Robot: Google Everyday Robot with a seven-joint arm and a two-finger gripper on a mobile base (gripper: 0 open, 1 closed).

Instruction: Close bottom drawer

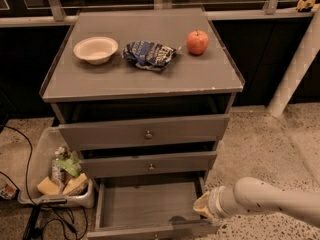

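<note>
Gripper (202,207) at btm drawer (144,203) R side

Table (140,79) & bottom drawer (140,203): grey wood, matt, smooth. Knobs (148,134): metal, slight shine. Bowl (95,49): pale, matt, paper-like. Bag (149,55): crinkled film, glossy. Apple (198,42): smooth skin, faint sheen. Bin (37,159): translucent plastic. Floor (260,149): speckled, stone-like. Arm (265,199): smooth off-white shell; gripper (202,206), tan, matt, at drawer's front right corner.
</note>
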